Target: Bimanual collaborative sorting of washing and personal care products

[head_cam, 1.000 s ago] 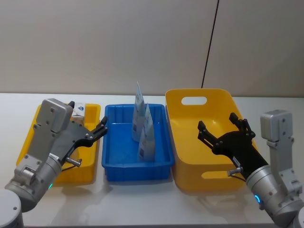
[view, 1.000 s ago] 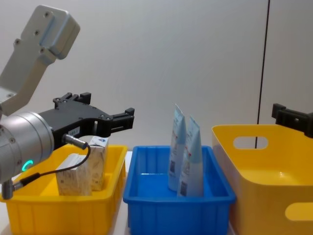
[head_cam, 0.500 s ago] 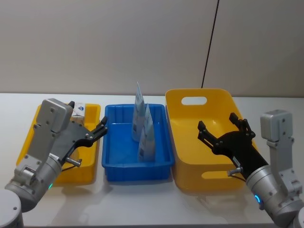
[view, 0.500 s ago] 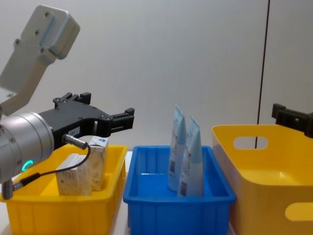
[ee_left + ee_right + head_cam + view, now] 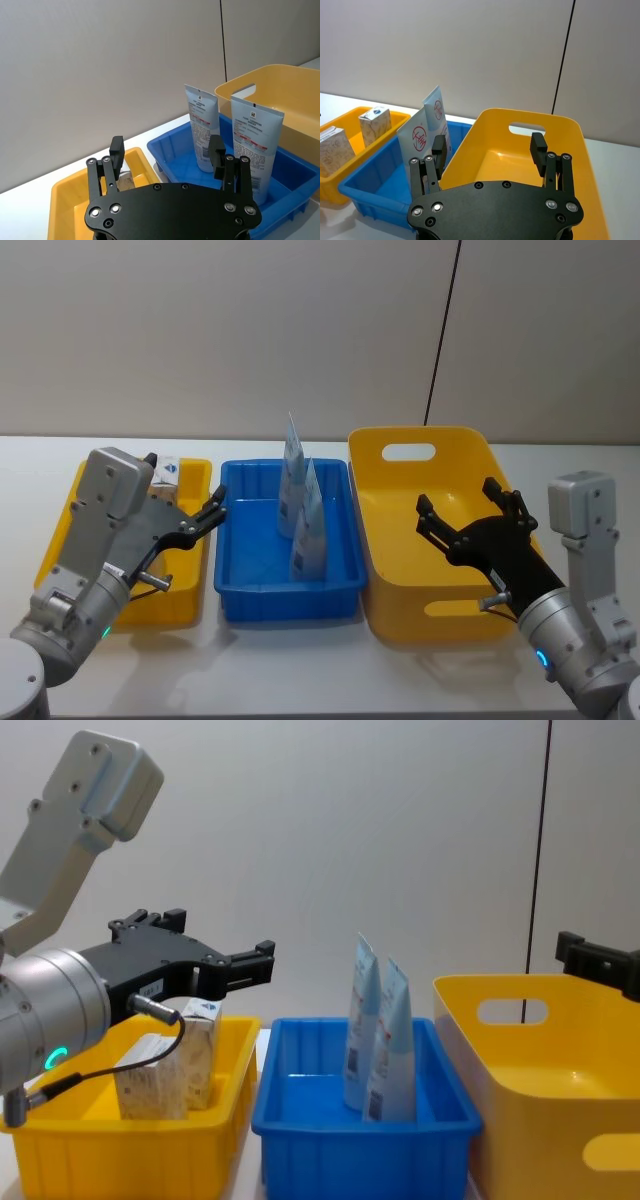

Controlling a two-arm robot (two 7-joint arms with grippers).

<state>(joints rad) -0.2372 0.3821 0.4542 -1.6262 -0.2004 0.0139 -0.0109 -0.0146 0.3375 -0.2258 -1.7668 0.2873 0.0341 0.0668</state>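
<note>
Hovering at the left of the head view, the left gripper hangs over a small yellow bin with its jaws spread wide and nothing between them, its fingers reaching toward the blue bin in the middle of the frame. Two pale-blue tubes stand upright in that blue bin, one just in front of the other, crimped ends up and close together, with white barcode labels facing the left wrist camera. In the small yellow bin at the lower left of the chest view stand a cream floral pack and, just beside it, a carton with a blue-white top. At the right of the head view the right gripper hangs over a big yellow basket, jaws likewise spread and holding nothing. All three containers sit side by side on a white table.
</note>
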